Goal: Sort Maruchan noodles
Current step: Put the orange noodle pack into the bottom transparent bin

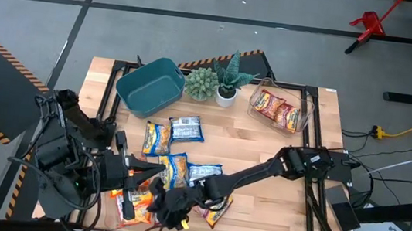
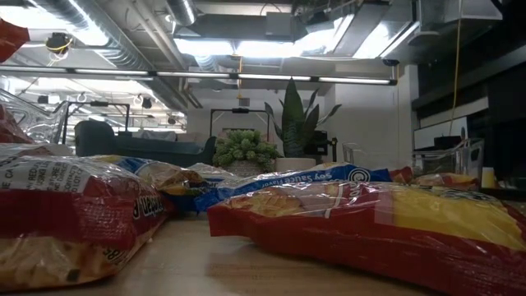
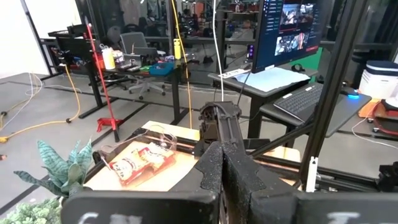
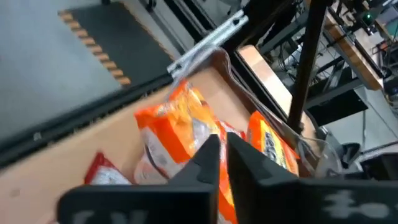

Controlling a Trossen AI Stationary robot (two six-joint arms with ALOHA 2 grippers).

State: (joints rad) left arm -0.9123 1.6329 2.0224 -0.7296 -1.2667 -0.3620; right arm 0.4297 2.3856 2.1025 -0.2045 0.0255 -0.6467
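Note:
Several Maruchan noodle packets lie flat on the wooden table [image 1: 264,149]: blue-yellow ones [image 1: 186,129] [image 1: 158,138] [image 1: 177,167] mid-table and orange ones [image 1: 215,207] near the near edge. Red ones [image 1: 277,108] sit in a clear tub at the far right. My right gripper [image 1: 172,205] [image 4: 222,155] reaches across to the near-left and is shut on an orange packet [image 4: 177,124]. A red-orange corner [image 2: 8,37] shows high in the low view. My left gripper [image 1: 127,178] [image 3: 221,165] waits raised at the near-left, shut on nothing. My right gripper pinches the orange packet between its two fingers, coming from above and slanting down. The fingertips [image 4: 208,149] cover the place of contact, so the part held cannot be told. The packet's body [image 4: 168,130] spreads out beyond the fingers, above the table's near-left corner.
A teal bin [image 1: 149,86] and two potted plants [image 1: 202,84] [image 1: 228,79] stand along the far edge. A second clear tub [image 4: 298,140] with orange packets [image 4: 267,143] [image 1: 134,201] sits at the near-left. Both arms crowd the near-left; bare wood shows at the right.

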